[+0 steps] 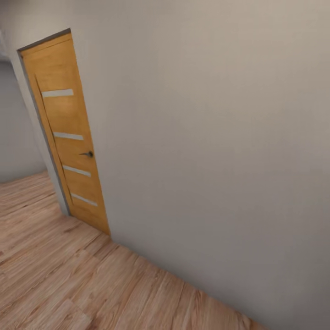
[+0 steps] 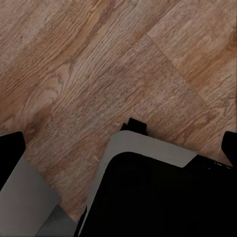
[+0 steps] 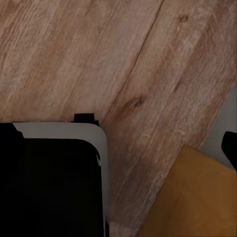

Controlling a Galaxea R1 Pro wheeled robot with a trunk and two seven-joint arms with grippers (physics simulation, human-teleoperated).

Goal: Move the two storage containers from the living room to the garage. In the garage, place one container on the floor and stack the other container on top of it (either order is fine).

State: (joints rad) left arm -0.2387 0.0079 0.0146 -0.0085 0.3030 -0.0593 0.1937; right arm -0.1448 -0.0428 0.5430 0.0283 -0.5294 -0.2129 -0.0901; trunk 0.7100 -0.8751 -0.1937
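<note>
Room door (image 1: 68,137): one, light wood, four glass slits, shut, long axis upright, in plain wall (image 1: 220,137). Plank floor (image 1: 55,275) below. Neither claw's spread can be told.

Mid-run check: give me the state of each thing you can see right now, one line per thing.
wooden door: shut, its four glass slits and handle facing the robot.
wood-plank floor: bare in front of the door.
wall: plain, runs right from the door.
left gripper: two dark fingertips at the frame edges, spread wide, nothing between them.
right gripper: fingertips at the frame edges, spread wide, holding nothing.
</note>
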